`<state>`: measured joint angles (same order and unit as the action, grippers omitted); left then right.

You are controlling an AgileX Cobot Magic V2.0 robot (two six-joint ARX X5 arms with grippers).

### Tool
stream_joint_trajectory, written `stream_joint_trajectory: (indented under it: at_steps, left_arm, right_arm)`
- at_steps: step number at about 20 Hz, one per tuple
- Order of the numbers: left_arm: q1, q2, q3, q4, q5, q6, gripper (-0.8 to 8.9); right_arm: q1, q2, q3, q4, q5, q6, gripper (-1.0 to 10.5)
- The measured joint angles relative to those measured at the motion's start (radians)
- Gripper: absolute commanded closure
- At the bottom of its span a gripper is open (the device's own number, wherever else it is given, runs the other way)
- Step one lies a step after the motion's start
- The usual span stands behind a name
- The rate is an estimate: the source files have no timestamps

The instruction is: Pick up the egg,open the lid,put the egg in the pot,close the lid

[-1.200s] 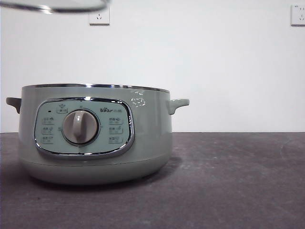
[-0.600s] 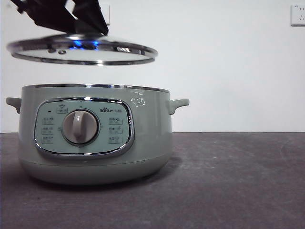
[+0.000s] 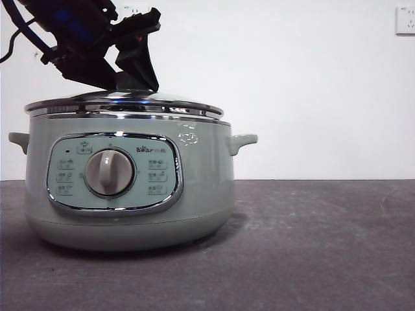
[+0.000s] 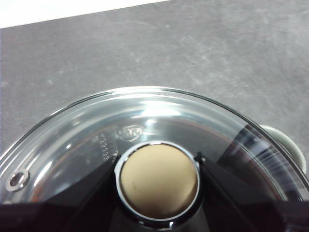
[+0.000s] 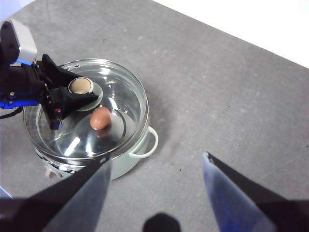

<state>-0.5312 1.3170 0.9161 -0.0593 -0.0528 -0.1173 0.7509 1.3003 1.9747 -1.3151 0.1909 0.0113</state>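
The light is even and soft, coming from above. The lid (image 4: 159,121) carries white glare streaks on its glass, and its chrome rim shines in the front view. The pot (image 3: 130,188) throws a faint shadow on the table (image 3: 324,246). The right gripper (image 5: 157,166) looks blurred (too near the lens)

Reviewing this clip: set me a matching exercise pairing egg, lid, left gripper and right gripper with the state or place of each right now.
Things:
1. egg
2. lid
3. left gripper
4. right gripper

States:
A. open, holding nothing, up above the table away from the pot
B. lying inside the pot, seen through the glass
C. resting on the pot's rim
D. closed on the lid's knob

Pairs: 1-B, 2-C, 3-D, 4-A
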Motion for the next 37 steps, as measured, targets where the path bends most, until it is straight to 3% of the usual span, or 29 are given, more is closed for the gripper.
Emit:
stream_joint_trajectory:
  at_steps: [22,23,26,27,33,37]
  left_arm:
    - [-0.059,0.011,0.012,-0.045,-0.072,0.016,8.1]
    - [-0.059,0.012,0.012,-0.045,-0.072,0.016,7.76]
    - [-0.059,0.012,0.012,-0.045,-0.072,0.016,4.49]
    - [-0.059,0.012,0.012,-0.044,-0.072,0.016,4.22]
    - [-0.06,0.014,0.021,-0.026,-0.075,0.027,4.22]
    - [-0.06,-0.013,0.151,-0.157,-0.075,0.028,4.23]
  right_arm:
    - [0.0,0.0,0.0,-0.01,0.0,0.001,6.3]
    - [0.0,0.0,0.0,-0.011,0.0,0.002,6.3]
    - [0.0,0.0,0.0,-0.016,0.0,0.004,6.3]
    - [0.0,0.0,0.0,-0.016,0.0,0.004,6.3]
    - [0.0,0.0,0.0,-0.024,0.0,0.004,6.3]
    - [0.0,0.0,0.0,-0.04,0.0,0.007,6.3]
